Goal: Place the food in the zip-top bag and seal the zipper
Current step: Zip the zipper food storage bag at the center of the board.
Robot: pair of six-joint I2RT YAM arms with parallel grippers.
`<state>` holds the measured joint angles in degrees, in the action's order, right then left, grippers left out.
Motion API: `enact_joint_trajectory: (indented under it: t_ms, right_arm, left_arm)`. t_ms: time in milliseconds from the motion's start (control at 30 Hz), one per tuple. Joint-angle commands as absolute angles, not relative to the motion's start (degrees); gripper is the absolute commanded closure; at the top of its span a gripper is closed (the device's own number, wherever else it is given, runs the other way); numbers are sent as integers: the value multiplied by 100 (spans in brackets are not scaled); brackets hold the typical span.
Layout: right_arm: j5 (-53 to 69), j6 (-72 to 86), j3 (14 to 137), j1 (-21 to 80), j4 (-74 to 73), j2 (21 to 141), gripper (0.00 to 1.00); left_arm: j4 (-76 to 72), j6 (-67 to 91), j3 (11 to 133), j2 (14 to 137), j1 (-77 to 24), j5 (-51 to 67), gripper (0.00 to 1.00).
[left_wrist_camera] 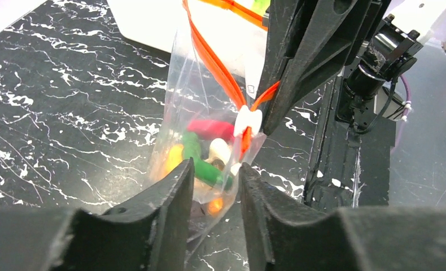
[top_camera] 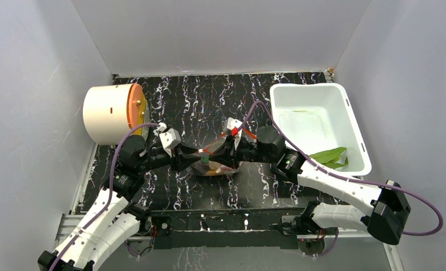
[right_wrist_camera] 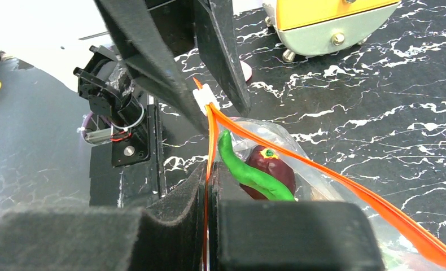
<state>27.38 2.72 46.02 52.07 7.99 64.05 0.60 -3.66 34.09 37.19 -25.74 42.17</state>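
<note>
The clear zip-top bag (top_camera: 215, 165) is held up over the black marbled table between my two grippers. In the left wrist view it holds the green pepper (left_wrist_camera: 201, 164), red chilli (left_wrist_camera: 209, 129), orange fruit (left_wrist_camera: 174, 158) and a whitish piece (left_wrist_camera: 219, 149). The right wrist view shows the pepper (right_wrist_camera: 249, 172) and maroon fruit (right_wrist_camera: 274, 166). The zipper (right_wrist_camera: 333, 186) splits into two orange strips at a white slider (right_wrist_camera: 205, 100), so the mouth gapes. My right gripper (right_wrist_camera: 208, 175) is shut on one strip. My left gripper (left_wrist_camera: 215, 169) stands slightly apart around the white slider.
A cream cylinder with an orange rim (top_camera: 110, 113) lies on its side at the back left. A white bin (top_camera: 313, 86) stands at the back right with green leaves (top_camera: 329, 157) in its near corner. Grey walls close in the table.
</note>
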Motion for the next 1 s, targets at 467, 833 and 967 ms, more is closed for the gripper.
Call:
enact_joint_trajectory:
  t_ms: [467, 833, 967]
  right_arm:
    - [2773, 275, 4996, 5227, 574, 6069, 64]
    - [2969, -636, 5754, 5247, -193, 5926, 52]
    - [3039, -1206, 5928, 5255, -295, 6200, 50]
  left_arm:
    - [-769, -123, 3176, 3570, -2602, 4780, 100]
    - [-622, -305, 3250, 3595, -2602, 4856, 100]
    - [-623, -314, 3252, 3603, -2602, 4851, 100]
